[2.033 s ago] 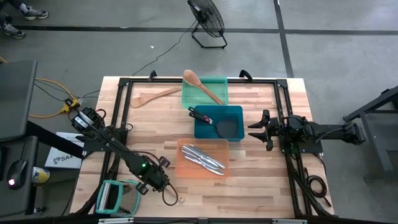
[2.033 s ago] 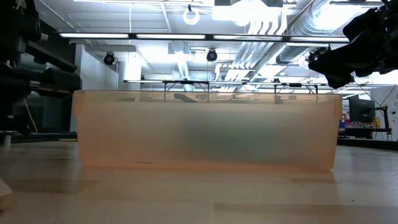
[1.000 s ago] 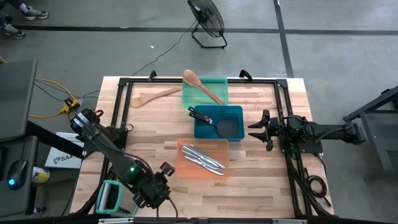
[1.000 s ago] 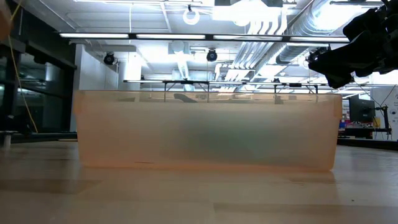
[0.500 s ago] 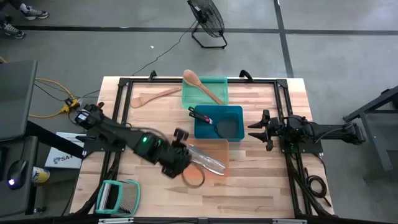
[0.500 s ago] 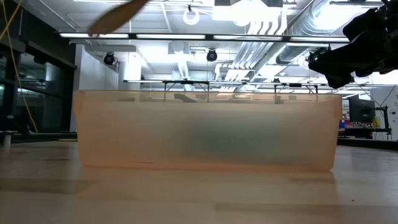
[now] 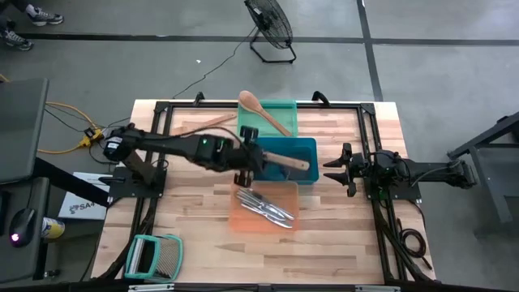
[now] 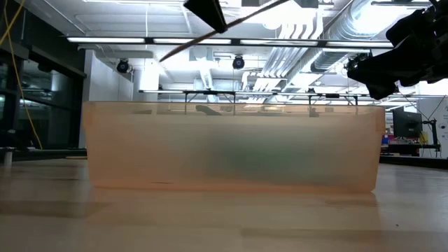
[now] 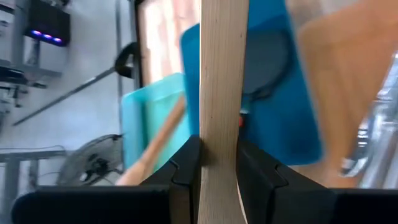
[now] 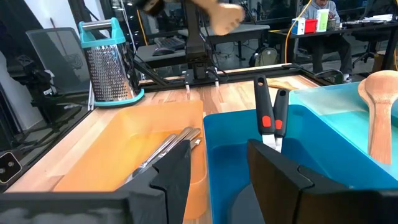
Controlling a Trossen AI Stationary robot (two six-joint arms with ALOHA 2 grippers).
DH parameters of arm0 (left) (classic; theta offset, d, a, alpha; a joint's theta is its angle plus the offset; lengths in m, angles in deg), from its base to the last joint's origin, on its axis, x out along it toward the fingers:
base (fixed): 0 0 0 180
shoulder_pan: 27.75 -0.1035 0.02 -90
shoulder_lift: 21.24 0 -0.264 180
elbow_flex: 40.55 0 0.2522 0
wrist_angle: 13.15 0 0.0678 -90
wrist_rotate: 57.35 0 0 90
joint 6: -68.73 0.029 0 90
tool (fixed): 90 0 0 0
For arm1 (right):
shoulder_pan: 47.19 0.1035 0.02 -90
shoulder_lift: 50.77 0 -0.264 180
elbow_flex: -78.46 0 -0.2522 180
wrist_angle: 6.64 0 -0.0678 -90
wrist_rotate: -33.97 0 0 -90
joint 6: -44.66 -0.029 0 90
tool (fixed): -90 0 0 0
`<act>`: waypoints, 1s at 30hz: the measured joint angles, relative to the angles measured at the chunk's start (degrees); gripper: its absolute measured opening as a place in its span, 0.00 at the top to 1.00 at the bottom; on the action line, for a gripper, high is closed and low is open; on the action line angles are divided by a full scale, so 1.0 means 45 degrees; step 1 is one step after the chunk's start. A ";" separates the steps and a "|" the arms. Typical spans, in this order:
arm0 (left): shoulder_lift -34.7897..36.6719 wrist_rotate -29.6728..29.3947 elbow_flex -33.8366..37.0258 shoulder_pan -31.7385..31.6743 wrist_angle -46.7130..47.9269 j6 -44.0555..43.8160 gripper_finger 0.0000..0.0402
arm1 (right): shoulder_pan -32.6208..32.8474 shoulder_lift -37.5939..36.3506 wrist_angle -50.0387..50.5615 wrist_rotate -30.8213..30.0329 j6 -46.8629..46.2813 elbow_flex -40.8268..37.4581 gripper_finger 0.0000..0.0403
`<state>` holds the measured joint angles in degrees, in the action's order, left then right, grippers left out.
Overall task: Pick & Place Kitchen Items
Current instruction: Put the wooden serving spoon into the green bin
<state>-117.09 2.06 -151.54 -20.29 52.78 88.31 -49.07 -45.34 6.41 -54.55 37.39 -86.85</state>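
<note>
Wooden table (image 7: 340,235) carries three trays in a column: green tray (image 7: 285,108) farthest, blue tray (image 7: 306,146) in the middle, orange tray (image 7: 243,221) nearest. Left gripper (image 7: 250,156), fingers pinched on a flat wooden spatula (image 7: 285,160), holds it above the blue tray. Right gripper (image 7: 332,169) waits beside the blue tray, fingers parted, empty. Wooden spoon (image 7: 261,110) lies across the green tray; metal knives (image 7: 266,205) lie in the orange.
</note>
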 joint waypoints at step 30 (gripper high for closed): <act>-0.2682 0.1015 0.0073 -0.6374 -0.2045 0.8368 0.83 | -0.0001 0.0107 -0.0005 0.0005 0.0000 -0.0002 0.63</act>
<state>-129.16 6.63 -151.21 -48.97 43.57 125.96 -49.08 -44.86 6.38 -54.53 37.39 -86.86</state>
